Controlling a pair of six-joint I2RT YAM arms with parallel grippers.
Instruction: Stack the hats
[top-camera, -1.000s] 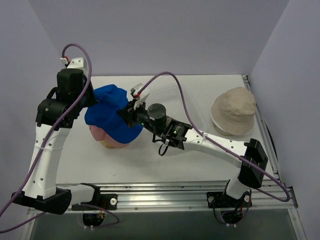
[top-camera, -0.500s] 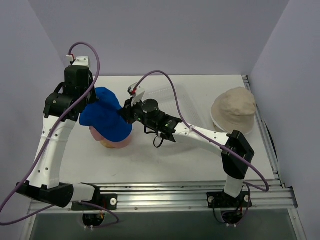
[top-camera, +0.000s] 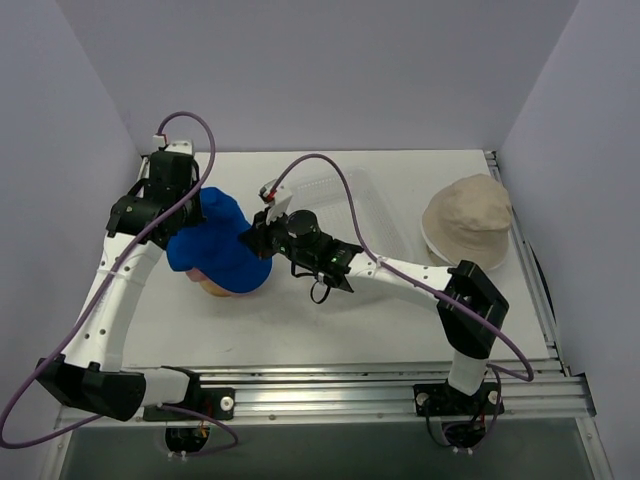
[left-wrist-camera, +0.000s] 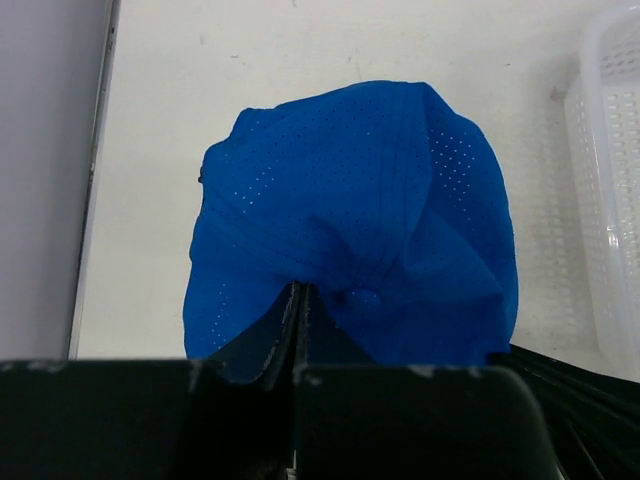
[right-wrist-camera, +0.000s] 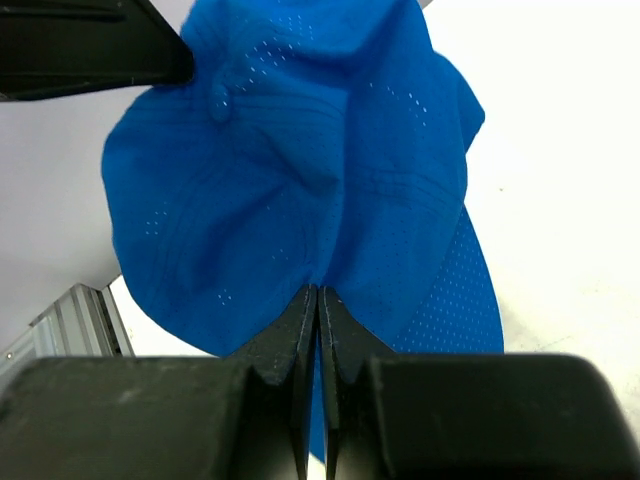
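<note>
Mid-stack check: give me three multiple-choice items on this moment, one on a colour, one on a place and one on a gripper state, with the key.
1. What colour is the held cap?
A red; B blue; C green.
2. Where does the beige hat lie?
A on the far right of the table; B under the cap; C at the near left corner.
3. How is the right gripper?
A wide open; B out of view; C shut on the cap.

Key:
1 B: the mesh fabric is bright blue in every view.
2 A: it sits alone by the right edge in the top view.
3 C: its fingers are pressed together on the fabric in the right wrist view.
</note>
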